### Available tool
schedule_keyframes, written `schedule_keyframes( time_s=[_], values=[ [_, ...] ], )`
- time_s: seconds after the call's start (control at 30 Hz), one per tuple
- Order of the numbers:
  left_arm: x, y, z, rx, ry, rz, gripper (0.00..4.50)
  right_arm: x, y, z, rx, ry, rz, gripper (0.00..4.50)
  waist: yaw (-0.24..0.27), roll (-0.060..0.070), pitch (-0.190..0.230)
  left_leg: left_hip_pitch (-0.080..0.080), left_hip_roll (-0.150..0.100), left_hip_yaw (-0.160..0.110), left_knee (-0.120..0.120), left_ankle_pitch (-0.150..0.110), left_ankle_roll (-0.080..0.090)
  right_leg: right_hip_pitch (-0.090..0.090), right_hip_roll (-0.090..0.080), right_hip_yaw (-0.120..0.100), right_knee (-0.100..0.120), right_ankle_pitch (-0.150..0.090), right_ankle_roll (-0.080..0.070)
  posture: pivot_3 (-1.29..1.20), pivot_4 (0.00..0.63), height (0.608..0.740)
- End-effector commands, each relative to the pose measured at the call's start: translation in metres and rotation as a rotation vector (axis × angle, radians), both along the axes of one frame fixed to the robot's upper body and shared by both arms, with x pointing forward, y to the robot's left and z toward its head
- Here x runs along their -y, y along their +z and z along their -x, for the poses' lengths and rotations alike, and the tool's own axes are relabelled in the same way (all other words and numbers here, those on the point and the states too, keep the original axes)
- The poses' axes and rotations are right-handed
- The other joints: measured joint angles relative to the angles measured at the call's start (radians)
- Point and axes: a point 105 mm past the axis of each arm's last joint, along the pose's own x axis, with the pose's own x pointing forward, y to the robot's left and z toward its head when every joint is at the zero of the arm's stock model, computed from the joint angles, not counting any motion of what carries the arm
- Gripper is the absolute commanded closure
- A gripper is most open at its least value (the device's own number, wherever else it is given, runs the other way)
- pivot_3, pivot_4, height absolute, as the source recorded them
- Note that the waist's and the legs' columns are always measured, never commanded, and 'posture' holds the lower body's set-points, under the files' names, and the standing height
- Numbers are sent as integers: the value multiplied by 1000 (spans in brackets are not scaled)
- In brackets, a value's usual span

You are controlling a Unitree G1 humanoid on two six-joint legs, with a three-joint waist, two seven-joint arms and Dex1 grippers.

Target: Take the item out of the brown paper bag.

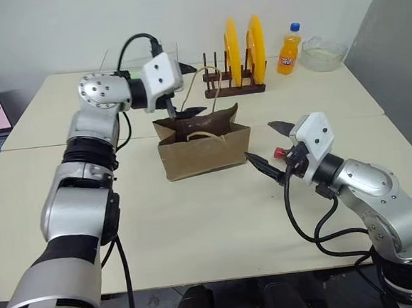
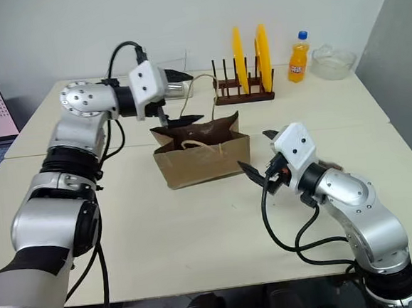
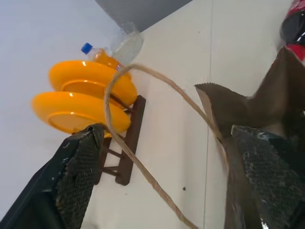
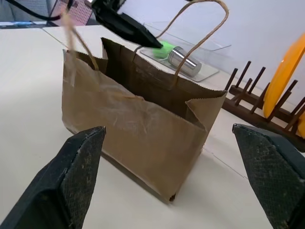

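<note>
Right gripper (image 1: 271, 149): fingers spread wide, nothing held, just beside the brown paper bag (image 1: 204, 148).
Left gripper (image 1: 189, 91): fingers apart over the bag's far rim, handle loop (image 3: 138, 119) between them.
Item (image 3: 294, 26): glimpsed beyond the bag.

Brown paper bag (image 1: 204, 151), yellow plates (image 1: 244, 50), orange soda bottle (image 1: 288, 50) with blue cap.

Bright, even indoor light; soft faint shadows; wrist views slightly blurred
</note>
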Motion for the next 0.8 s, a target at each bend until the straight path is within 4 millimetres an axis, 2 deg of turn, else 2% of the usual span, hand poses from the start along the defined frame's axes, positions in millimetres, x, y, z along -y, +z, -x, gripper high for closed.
schedule_keyframes(
  time_s=[0.03,0.17,0.23,0.27,0.37,0.47,0.53,0.6,0.7,0.8],
  values=[
    [-23,26,18,2,29,151,44,4,15,8,90,28,-26,0,-1,0,0,0,0,0,0,0,0,0,0,0,0,0,0,0,150,740],
    [-46,24,34,-96,140,335,44,7,19,13,131,38,-54,0,3,0,0,1,1,-1,0,0,0,1,0,0,1,0,0,0,150,740],
    [-59,16,47,-136,240,476,44,8,27,17,191,39,-77,0,3,0,0,1,1,-1,1,0,0,1,0,0,0,0,0,0,150,740],
    [-66,4,54,-142,328,545,44,9,29,19,207,40,-91,0,4,0,0,1,1,-1,1,0,0,1,0,0,0,0,1,0,150,740],
    [-86,-52,83,-136,646,671,44,15,20,27,197,11,-131,0,6,3,-3,2,0,0,0,0,-1,2,-1,2,-1,1,-1,0,150,740],
    [-83,-80,102,-124,750,655,44,22,11,29,197,-34,-161,0,14,-3,-3,2,0,-1,0,0,-1,2,-2,1,0,0,-1,0,150,740],
    [-83,-109,115,-142,832,638,44,33,-5,25,179,-121,-194,0,25,-3,-4,3,0,-2,0,0,-1,2,-1,0,0,0,0,0,150,740],
    [-81,-123,125,-127,863,637,44,41,-15,24,186,-180,-199,0,34,-2,-4,7,0,-1,-1,0,-1,7,-1,1,-1,-2,3,0,150,740],
    [-79,-126,130,-78,874,649,44,47,-17,23,201,-228,-231,0,36,-2,-4,16,0,-1,-1,-1,0,17,-1,1,-4,-3,2,0,150,740],
    [-74,-121,129,-35,845,651,44,49,-19,23,202,-234,-235,0,35,-2,-4,16,0,-1,-2,-1,0,17,-1,0,-4,-3,2,0,150,740]
  ],
)
